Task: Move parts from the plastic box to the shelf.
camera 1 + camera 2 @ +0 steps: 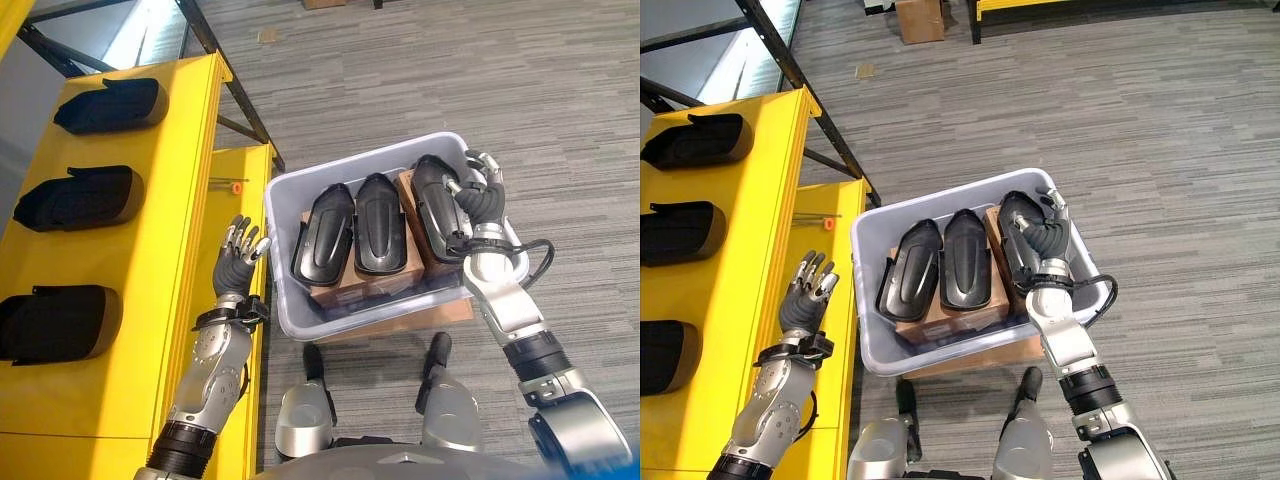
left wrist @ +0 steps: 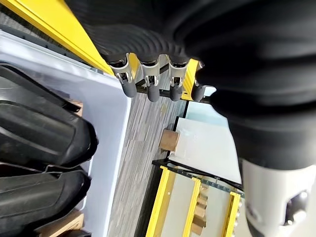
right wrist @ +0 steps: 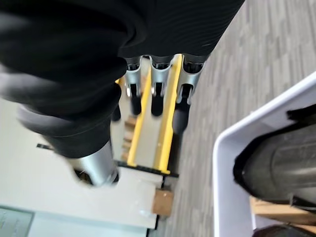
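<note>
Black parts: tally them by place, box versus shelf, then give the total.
Parts in the plastic box: 3
Parts on the shelf: 3
Total: 6

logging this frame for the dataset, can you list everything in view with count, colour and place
plastic box: one, pale grey, on cardboard beside the shelf
parts in box: three, black, side by side on brown cardboard
shelf: one, yellow, at the robot's left
parts on shelf: three, black, in a row
small orange-tipped item: one, on the lower yellow ledge
cardboard box: one, brown, far floor
left hand: open, over the shelf edge
right hand: open, above the rightmost part in the box
</note>
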Tool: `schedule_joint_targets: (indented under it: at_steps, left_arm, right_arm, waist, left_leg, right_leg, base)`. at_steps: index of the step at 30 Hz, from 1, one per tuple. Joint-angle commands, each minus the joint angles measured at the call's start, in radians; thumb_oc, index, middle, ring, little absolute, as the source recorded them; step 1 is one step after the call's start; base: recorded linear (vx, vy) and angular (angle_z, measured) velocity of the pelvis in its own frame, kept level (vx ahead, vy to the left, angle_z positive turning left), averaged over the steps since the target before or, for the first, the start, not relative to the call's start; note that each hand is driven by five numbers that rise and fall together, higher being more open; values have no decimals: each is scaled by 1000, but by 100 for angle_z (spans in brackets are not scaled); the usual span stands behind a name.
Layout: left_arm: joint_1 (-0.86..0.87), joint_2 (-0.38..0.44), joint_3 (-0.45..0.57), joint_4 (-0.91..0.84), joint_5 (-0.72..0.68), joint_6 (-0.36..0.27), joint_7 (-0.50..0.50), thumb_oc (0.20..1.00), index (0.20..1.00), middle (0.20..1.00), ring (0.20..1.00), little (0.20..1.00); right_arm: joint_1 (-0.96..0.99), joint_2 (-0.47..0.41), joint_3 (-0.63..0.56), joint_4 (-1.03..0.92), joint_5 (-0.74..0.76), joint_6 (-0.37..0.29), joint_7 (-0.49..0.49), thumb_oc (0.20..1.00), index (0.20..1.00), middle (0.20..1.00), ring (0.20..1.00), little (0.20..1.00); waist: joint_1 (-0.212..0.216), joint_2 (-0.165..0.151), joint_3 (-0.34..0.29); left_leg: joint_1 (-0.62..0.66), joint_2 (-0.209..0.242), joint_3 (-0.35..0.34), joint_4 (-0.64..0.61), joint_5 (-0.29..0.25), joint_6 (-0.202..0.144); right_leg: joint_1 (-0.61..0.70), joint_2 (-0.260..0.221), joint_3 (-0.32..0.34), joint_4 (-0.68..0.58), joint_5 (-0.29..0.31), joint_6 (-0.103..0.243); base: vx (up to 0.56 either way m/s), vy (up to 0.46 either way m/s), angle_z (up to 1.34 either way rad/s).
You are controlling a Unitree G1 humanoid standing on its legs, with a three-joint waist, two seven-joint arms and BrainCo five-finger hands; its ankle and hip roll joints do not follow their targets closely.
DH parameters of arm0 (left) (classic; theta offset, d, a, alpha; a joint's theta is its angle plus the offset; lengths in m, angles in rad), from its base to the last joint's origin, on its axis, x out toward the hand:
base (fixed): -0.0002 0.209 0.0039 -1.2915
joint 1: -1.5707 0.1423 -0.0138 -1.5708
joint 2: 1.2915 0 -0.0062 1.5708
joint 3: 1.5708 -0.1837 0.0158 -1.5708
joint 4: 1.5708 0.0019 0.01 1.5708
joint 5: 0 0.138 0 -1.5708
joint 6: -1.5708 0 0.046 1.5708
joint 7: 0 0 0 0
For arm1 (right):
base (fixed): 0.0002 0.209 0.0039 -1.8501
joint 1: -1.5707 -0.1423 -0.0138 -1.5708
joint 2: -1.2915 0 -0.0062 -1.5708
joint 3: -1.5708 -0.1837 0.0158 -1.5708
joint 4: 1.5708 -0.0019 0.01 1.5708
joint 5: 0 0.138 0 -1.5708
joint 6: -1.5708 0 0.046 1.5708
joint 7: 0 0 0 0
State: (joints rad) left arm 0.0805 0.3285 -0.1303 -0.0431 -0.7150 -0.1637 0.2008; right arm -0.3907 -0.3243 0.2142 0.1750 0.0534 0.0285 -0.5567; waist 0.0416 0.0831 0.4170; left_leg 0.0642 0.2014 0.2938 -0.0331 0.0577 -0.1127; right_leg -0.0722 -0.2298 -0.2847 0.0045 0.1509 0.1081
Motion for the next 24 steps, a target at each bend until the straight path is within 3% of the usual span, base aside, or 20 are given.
schedule_joint_targets:
  at_steps: [1, 10, 17, 24]
  left_arm:
    - [5, 32, 1, -39, 24, -87, -27, 1000, 1000, 1000, 1000, 1000]
    - [-22, 45, -3, -63, 3, -78, -14, 1000, 1000, 1000, 1000, 1000]
    - [-95, 70, -21, -88, 16, -14, 49, 1000, 1000, 1000, 1000, 1000]
    - [-97, 69, -13, -84, -33, 23, 38, 1000, 1000, 1000, 1000, 1000]
  right_arm:
    - [-21, 1, -29, -35, -17, 20, -76, 1000, 1000, 1000, 1000, 1000]
    - [-30, -43, -120, -19, -25, 92, -114, 1000, 1000, 1000, 1000, 1000]
    - [-135, -78, -138, 61, -99, 165, -115, 1000, 1000, 1000, 1000, 1000]
    - [-168, -108, -122, 135, -62, 174, -137, 1000, 1000, 1000, 1000, 1000]
  waist:
    - [6, -36, -4]
    - [-11, -24, 63]
    - [1, -10, 103]
    - [10, 35, 103]
  left_leg:
    - [-24, 16, 39, 60, -8, 14]
    - [-79, 23, 39, 83, -10, 13]
    - [-183, 16, 17, 132, -12, 14]
    - [-335, 13, 24, 124, 21, 7]
  right_leg:
    - [4, -57, 4, 129, -103, 46]
    - [-63, -63, 20, 162, -105, 49]
    - [-165, -72, 26, 218, -114, 52]
    - [-351, -87, 36, 301, -135, 51]
  base:
    - [0, 0, 0]
    - [-31, -1, -3]
    - [-53, -32, 1]
    - [-62, -3, 2]
